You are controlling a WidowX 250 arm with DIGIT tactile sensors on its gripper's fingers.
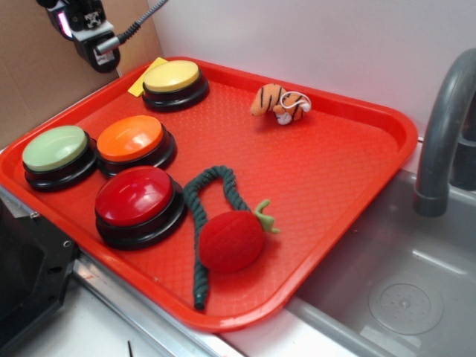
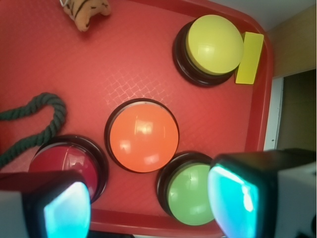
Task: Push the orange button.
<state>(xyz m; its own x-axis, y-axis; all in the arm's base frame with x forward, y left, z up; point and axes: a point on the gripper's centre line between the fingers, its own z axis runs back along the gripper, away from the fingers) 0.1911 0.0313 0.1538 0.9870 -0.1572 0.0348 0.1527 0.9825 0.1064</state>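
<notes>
Claw [image 2: 148, 208]: jaws spread wide, holding nothing, high above the left side of the red tray [image 1: 357, 171].

Nearest on the tray: red ball [image 1: 230, 240] with a green rope [image 1: 199, 223], and a red button [image 1: 137, 197].

Orange button [image 1: 131, 138]: just beyond the red button, beside a green button [image 1: 56, 149] on its left. Judged rigid: glossy, likely slippery dome on a black base that sits flat. No grasp needed; press straight down on the dome's centre, where a fingertip is least likely to slide off.

Farther: yellow button [image 1: 172, 76], yellow card [image 2: 249, 58], striped toy [image 1: 279, 103].

No brand, label or writing legible
</notes>
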